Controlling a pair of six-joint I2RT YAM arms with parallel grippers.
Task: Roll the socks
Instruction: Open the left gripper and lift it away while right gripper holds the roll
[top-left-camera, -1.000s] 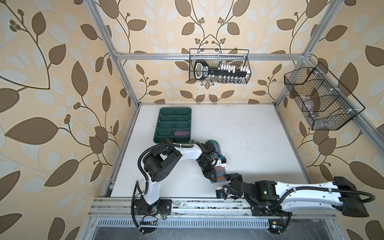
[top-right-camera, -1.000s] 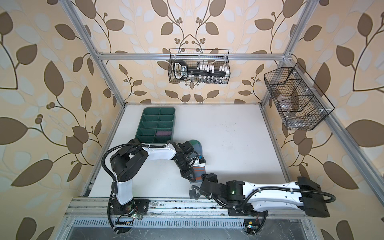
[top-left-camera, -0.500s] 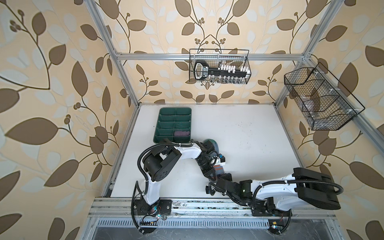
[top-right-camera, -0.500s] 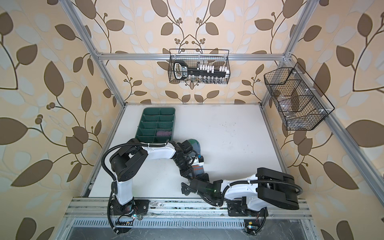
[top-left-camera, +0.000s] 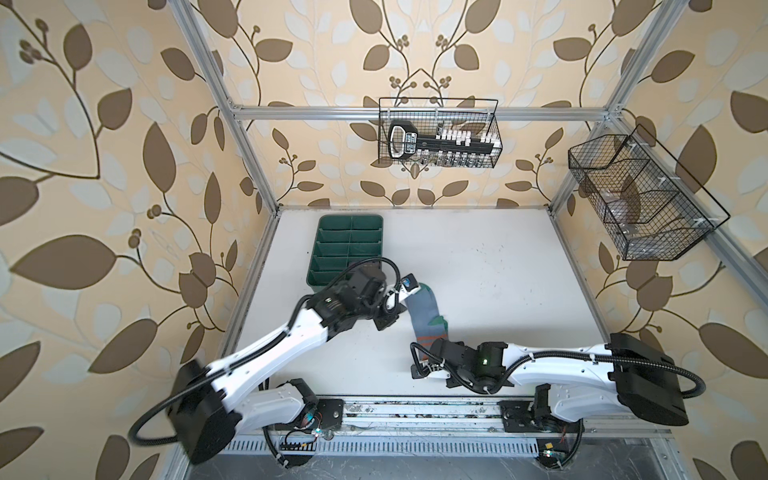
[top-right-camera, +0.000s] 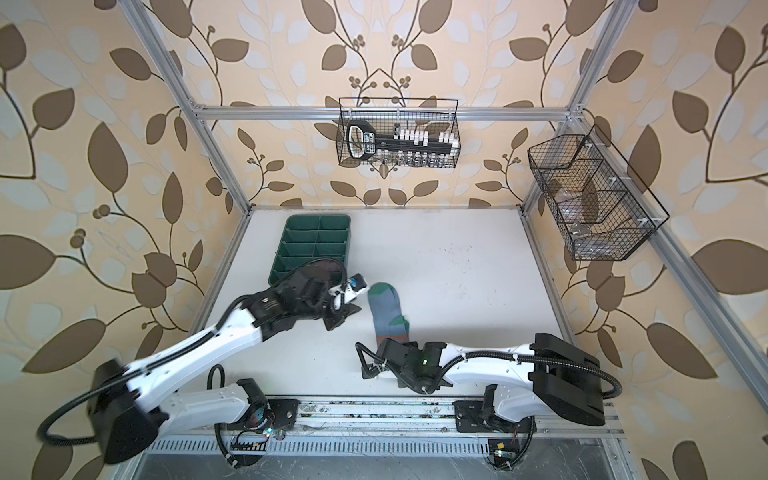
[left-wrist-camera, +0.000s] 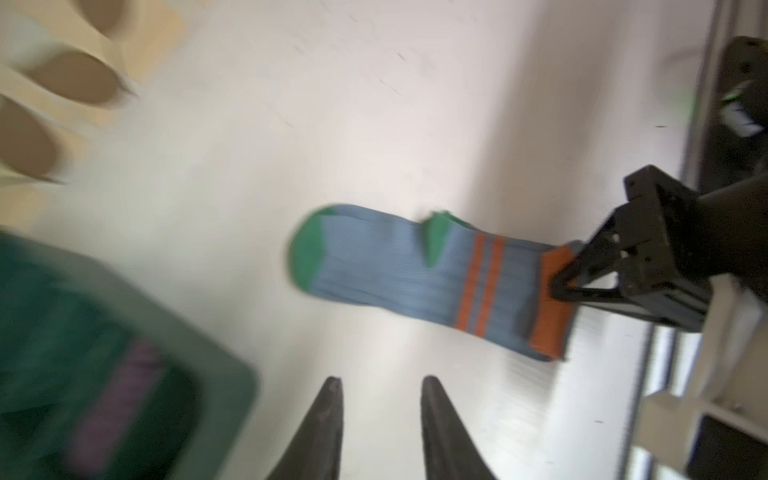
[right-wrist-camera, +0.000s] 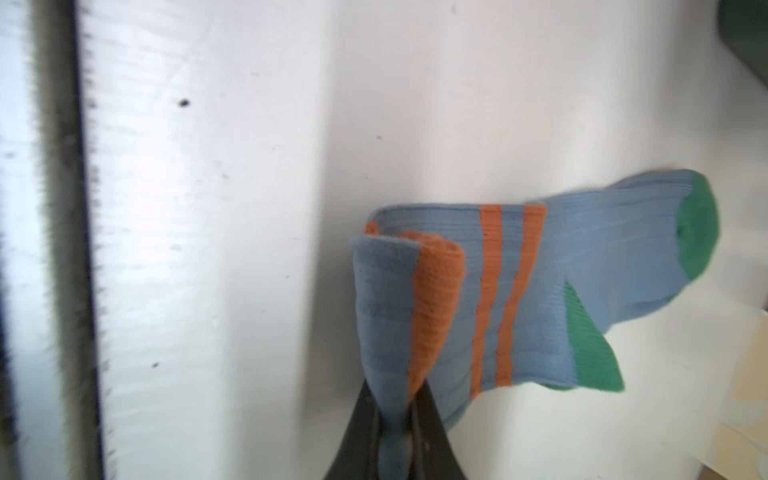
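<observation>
Right wrist view shows the right gripper (right-wrist-camera: 392, 401) closed on the grey-blue sock (right-wrist-camera: 536, 291). Its two dark fingers (right-wrist-camera: 432, 432) pinch a fold of the cuff end, and the orange cuff band is turned back over the leg, beside the two orange stripes. The green heel and green toe lie farther from the gripper, flat on the white table (right-wrist-camera: 208, 208).

In both top views the sock (top-left-camera: 426, 313) (top-right-camera: 386, 316) lies lengthwise near the middle of the table (top-left-camera: 498, 257). Its toe points toward the back and its cuff toward the front rail, where the right arm's wrist covers the grip.

The left gripper (left-wrist-camera: 380, 380) is open. Its fingers (left-wrist-camera: 324, 424) stand apart with only bare table between them, beside the sock and not touching it. In both top views it (top-left-camera: 386, 322) (top-right-camera: 345, 318) sits just left of the sock's foot, between the sock and the green tray (top-left-camera: 350, 240) (top-right-camera: 318, 243).

The left wrist view is blurred. It shows a purple sock (left-wrist-camera: 124, 390) in the tray's second compartment from the front, on the right side, and the right gripper (left-wrist-camera: 559, 286) clamped on the orange cuff.
</observation>
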